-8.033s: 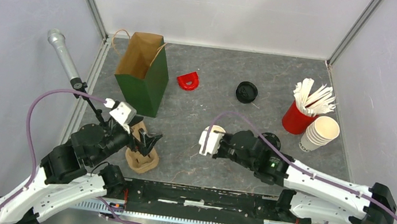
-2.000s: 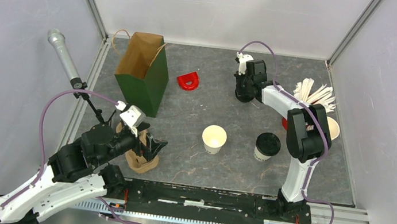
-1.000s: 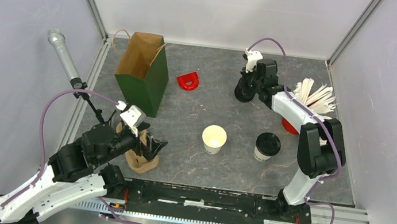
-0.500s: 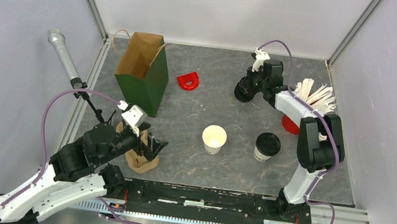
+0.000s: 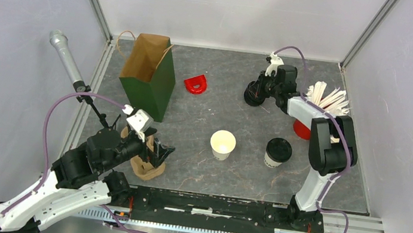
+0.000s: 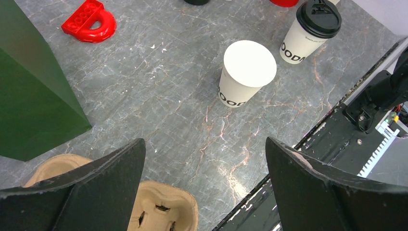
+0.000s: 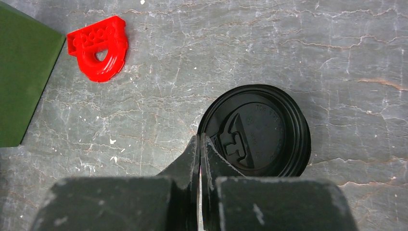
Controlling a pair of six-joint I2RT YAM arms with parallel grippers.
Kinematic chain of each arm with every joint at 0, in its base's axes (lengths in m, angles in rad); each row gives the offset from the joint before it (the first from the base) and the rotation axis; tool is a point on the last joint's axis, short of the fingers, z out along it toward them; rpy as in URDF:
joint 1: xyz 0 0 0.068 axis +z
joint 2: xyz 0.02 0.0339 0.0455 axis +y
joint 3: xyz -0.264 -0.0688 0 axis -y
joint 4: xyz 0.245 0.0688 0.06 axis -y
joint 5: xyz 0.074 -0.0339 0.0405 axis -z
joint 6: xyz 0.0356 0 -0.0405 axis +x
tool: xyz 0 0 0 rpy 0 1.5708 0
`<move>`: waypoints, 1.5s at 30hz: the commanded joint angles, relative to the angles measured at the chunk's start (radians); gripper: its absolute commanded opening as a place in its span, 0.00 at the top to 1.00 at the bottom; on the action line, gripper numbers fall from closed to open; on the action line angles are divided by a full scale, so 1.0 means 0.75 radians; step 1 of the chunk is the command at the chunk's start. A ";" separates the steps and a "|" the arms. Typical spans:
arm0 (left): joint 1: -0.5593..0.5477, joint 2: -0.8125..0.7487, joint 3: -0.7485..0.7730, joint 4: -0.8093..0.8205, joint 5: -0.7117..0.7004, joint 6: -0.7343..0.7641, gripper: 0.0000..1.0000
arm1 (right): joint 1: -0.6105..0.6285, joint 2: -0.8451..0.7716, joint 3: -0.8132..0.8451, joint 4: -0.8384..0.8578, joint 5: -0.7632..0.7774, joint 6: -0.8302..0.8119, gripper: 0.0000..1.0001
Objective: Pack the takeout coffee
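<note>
The greatest risk is judged to lie at the far right of the surface (image 5: 204,116). There the right claw (image 7: 199,144) is shut tight, its tips set against the near-left rim of the loose black lid (image 7: 260,130), which lies flat. Whether the rim is actually nipped cannot be told. If it is not, the lid is likely to be pushed along the stone rather than lifted. If only a sliver is caught, it may be dropped on the way to the cup. The right arm is also folded close to the red cup (image 5: 299,127), which could be knocked over by a careless swing. The unlidded paper cup (image 5: 222,144) looks light and might be tipped when a lid is pressed on.

On the left, the green paper bag (image 5: 157,83) stands upright with its mouth open, and nothing can be seen inside. Near it, the moulded-pulp cup carrier (image 5: 146,169) lies with no cup in it. The left claw (image 5: 157,149) is held over it, spread fully wide and empty. The unlidded paper cup stands at the centre, and nothing is seen in it. The takeout coffee, a lidded coffee cup (image 5: 278,152), stands just to its right, upright and unpacked. At the far right, white sticks (image 5: 330,99) are bunched in the red cup.
</note>
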 commanded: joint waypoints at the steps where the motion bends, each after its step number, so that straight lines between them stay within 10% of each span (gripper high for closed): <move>1: 0.001 0.012 0.008 0.008 0.014 -0.030 0.00 | -0.026 0.029 -0.022 0.102 -0.077 0.066 1.00; 17: 0.002 0.019 0.006 0.008 0.005 -0.030 0.00 | -0.089 0.003 -0.132 0.307 -0.201 0.219 1.00; 38: 0.002 0.053 0.007 0.016 0.006 -0.028 0.00 | -0.042 -0.123 -0.082 0.043 0.010 -0.007 1.00; 45: 0.002 0.370 0.238 0.109 0.080 -0.055 0.07 | -0.039 -0.136 -0.058 0.023 -0.038 -0.053 1.00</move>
